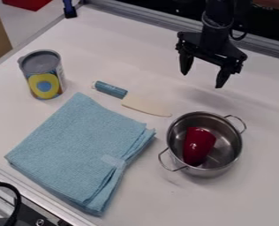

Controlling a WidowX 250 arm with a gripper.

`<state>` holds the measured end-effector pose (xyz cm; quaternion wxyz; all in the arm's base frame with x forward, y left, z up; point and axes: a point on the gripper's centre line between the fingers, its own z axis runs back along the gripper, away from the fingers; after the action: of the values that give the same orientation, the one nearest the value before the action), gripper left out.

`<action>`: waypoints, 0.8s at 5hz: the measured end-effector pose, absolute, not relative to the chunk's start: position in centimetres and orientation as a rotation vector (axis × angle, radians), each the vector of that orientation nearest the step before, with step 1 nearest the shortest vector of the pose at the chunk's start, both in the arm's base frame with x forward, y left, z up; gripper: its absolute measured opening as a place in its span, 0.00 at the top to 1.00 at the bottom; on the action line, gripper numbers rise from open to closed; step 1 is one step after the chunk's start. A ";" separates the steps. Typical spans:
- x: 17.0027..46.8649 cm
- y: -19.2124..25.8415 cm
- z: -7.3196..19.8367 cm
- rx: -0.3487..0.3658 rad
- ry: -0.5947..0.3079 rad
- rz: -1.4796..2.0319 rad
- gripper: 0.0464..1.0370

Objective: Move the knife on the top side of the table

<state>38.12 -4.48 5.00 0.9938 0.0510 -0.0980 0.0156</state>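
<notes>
While the gripper (202, 80) hangs open over the far side, the knife (130, 101) lies at mid-table

Nearest the camera, on the left of the view, a folded blue cloth (77, 150) lies on the white table (165, 203). To its right stands a metal pot (209, 171), one loop handle angled towards the cloth, with a glossy red object (199, 145) inside.

Just beyond the cloth is the knife, flat on the table and apart from the fabric. Its cream blade points towards the pot, the tip just beside the rim; its blue handle (111, 89) points towards the can (44, 75) on the left.

It looks like a toy: light, probably plastic, stiff enough not to bend when lifted. The blade seems thin and smooth, so it could slide or twist between the fingers. The handle looks thicker and offers the surer hold, best taken across its width near the blade, where the weight should balance better. A grip at the butt might let the tip droop and catch the pot.

Farther off, the gripper is above the table, its fingers spread with nothing between them. Reaching the top side, probably the strip along the metal rail (269, 46), calls for a clean lift first.
</notes>
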 end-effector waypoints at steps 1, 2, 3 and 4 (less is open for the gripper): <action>37.5 -4.4 3.4 0.111 -0.152 0.036 0.04; 36.2 -4.3 2.4 0.133 -0.144 0.112 0.04; 35.3 -3.1 4.0 0.089 -0.222 0.359 0.04; 34.9 -1.0 4.5 0.120 -0.201 0.613 0.04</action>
<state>34.87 -0.99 4.54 0.9466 0.0591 -0.0985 0.3011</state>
